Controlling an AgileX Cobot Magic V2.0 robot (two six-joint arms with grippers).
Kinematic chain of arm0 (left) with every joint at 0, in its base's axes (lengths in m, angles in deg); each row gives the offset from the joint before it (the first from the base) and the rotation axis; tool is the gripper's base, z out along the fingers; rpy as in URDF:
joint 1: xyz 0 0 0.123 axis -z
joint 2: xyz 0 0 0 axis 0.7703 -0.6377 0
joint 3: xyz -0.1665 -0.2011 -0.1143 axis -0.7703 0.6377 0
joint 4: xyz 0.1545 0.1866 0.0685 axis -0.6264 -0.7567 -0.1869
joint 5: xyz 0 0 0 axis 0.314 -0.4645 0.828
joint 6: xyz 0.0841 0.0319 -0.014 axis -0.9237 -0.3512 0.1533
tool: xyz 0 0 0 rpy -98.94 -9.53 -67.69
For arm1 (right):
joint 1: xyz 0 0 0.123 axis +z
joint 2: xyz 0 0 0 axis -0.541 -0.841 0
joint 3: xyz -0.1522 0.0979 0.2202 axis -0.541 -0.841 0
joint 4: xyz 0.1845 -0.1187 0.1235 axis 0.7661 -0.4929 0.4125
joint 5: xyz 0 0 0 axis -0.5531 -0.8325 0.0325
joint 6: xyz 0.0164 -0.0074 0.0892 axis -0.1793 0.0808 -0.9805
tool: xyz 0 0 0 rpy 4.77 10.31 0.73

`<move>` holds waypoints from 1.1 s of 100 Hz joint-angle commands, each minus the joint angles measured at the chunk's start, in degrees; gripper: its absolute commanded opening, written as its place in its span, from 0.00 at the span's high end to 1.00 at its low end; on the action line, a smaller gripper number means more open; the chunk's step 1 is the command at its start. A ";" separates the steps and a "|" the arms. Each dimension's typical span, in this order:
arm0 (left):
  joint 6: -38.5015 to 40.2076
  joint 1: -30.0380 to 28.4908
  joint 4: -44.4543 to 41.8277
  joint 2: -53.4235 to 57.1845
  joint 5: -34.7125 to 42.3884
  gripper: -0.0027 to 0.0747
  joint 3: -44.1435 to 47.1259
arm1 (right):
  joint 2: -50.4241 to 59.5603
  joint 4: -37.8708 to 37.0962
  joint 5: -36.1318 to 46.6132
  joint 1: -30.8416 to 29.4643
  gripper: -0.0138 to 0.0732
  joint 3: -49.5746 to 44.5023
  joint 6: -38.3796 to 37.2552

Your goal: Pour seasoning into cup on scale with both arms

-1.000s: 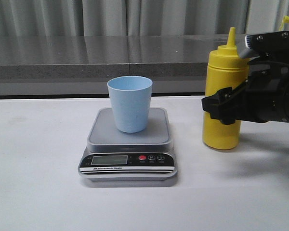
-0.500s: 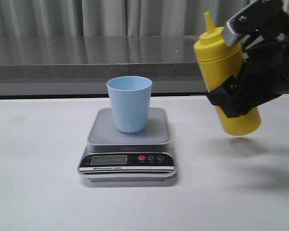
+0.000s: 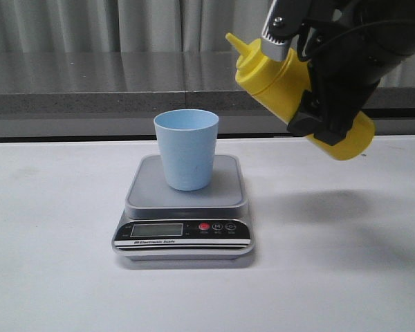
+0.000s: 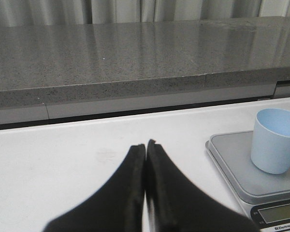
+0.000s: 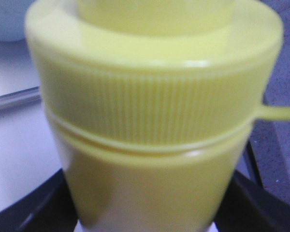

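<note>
Seasoning bottle [image 3: 301,93] tilted in my right jaws [image 3: 328,104], off the table [image 3: 55,263].
Its nozzle points up and left, above the cup [image 3: 187,149] standing on the scale [image 3: 183,211]; my left jaws [image 4: 145,193] are closed and empty. My arm hides the bottle's middle.

Front camera faces forward over the worktop [image 3: 55,277]; left wrist camera, low, shares the scale [image 3: 183,200] and cup [image 3: 187,149]; right wrist camera sits against the bottle [image 5: 150,121].
</note>
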 commanded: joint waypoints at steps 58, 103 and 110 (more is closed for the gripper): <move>0.13 -0.14 0.07 -0.19 4.53 0.99 -1.60 | -8.36 -25.43 -28.09 10.54 0.61 19.01 0.80; 0.13 -0.14 0.07 -0.19 4.53 0.99 -1.60 | -9.92 -35.85 -32.80 14.37 0.61 21.58 0.80; 0.13 -0.14 0.07 -0.19 4.53 0.99 -1.60 | -9.92 -35.77 -33.03 14.37 0.61 21.58 0.68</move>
